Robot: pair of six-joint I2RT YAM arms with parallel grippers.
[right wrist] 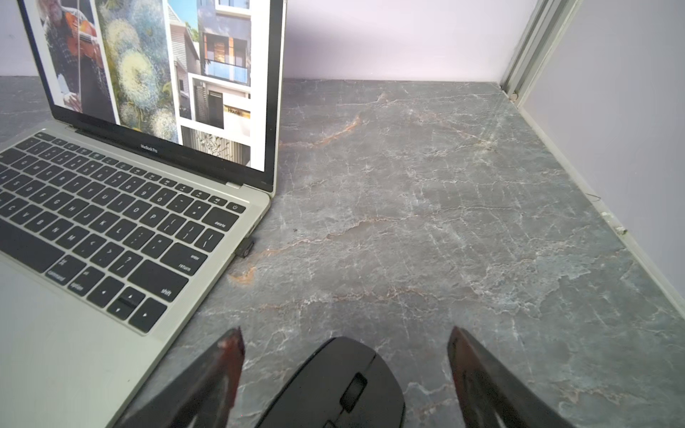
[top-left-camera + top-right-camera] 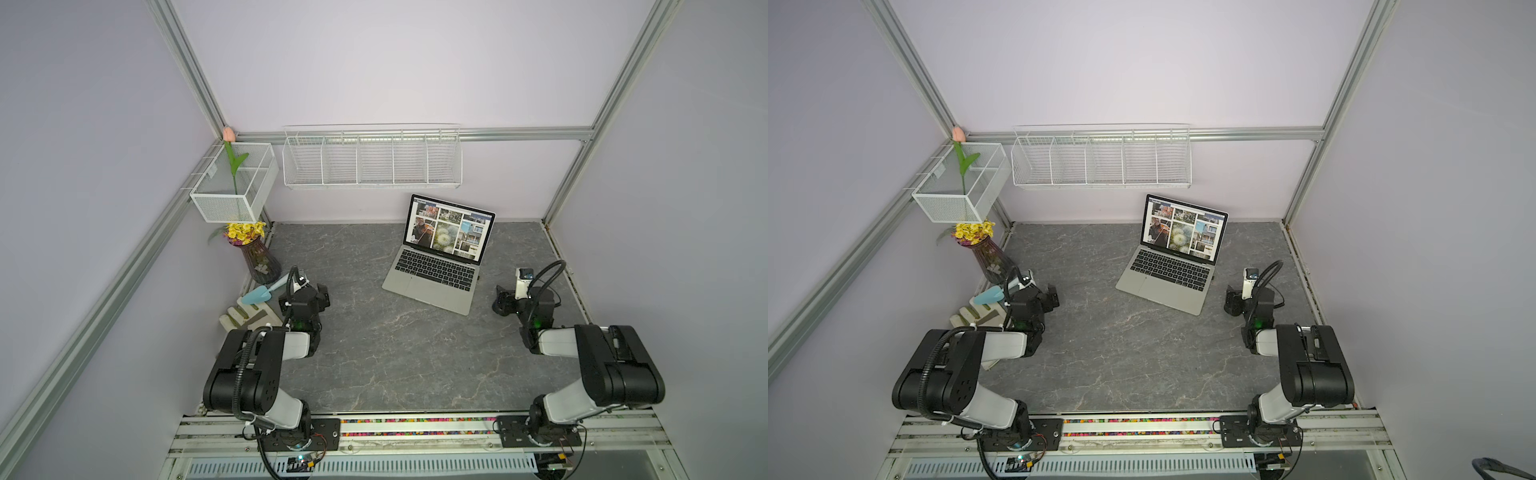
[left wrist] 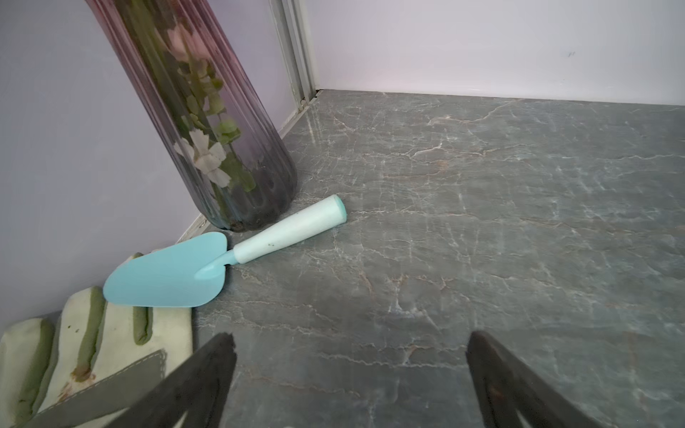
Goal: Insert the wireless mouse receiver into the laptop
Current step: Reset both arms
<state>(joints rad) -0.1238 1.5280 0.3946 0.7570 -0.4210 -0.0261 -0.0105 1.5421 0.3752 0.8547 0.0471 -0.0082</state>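
Pale lilac walls (image 2: 374, 62), edged with aluminium rails (image 2: 519, 134), enclose a grey marbled tabletop (image 2: 374, 353). A white wire rack (image 2: 372, 166) with five compartments hangs on the far wall. A white mesh basket (image 2: 224, 208) hangs at the far left corner above a vase (image 2: 259, 262) of yellow flowers (image 2: 245, 232). Light is soft, even.

Tiny dark receiver stub (image 1: 244, 249); slim silver-grey laptop (image 1: 92, 352).
I see the stub sticking out of the open laptop's right edge; screen lit.

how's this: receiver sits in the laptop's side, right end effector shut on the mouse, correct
No: the right wrist view shows the right end effector open, straddling the black mouse. The receiver does sit in the side of the laptop.
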